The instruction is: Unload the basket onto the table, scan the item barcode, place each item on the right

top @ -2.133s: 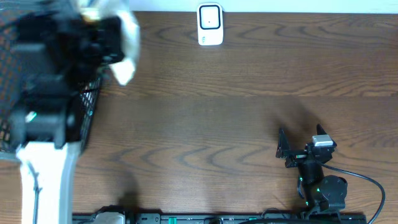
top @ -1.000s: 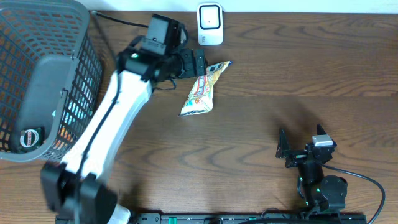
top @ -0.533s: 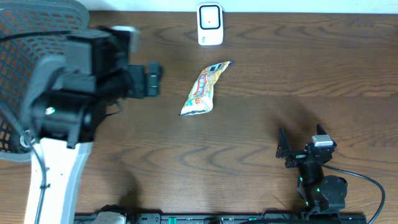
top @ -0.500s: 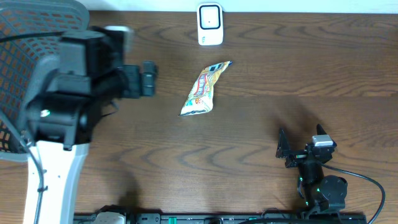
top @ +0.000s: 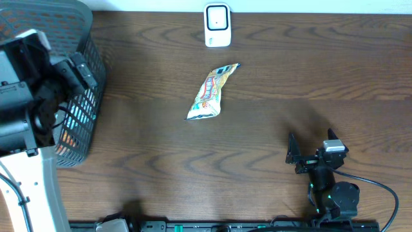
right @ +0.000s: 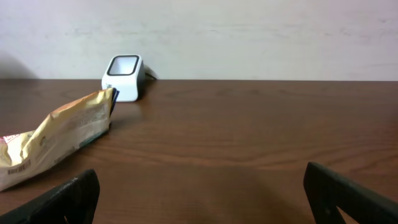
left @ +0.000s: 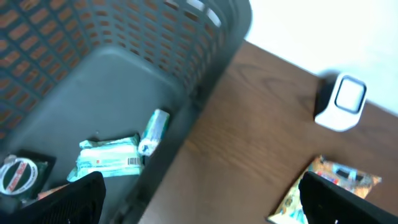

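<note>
The snack packet (top: 210,92) is left lying on the table (top: 270,103), short of the scanner (top: 217,26) at the far edge. The left gripper (top: 82,71) is drawn back over the basket (top: 90,38), wide open and empty, as is the parked right gripper (top: 311,145) — scanning is judged undone. Only the left wrist view shows a barcoded pack (left: 109,160) in the basket.

Dark brown wood-grain table (top: 277,109), three things standing or lying on it.
A yellow and orange crinkled plastic snack packet (top: 211,93) lies flat near the middle, set at a slant with its narrow end toward the far edge. A small white box-shaped barcode scanner (top: 217,26) stands upright at that far edge, near the packet's narrow end but not touching it. A grey plastic mesh basket (top: 98,45) sits at the far left corner, well apart from both.
</note>
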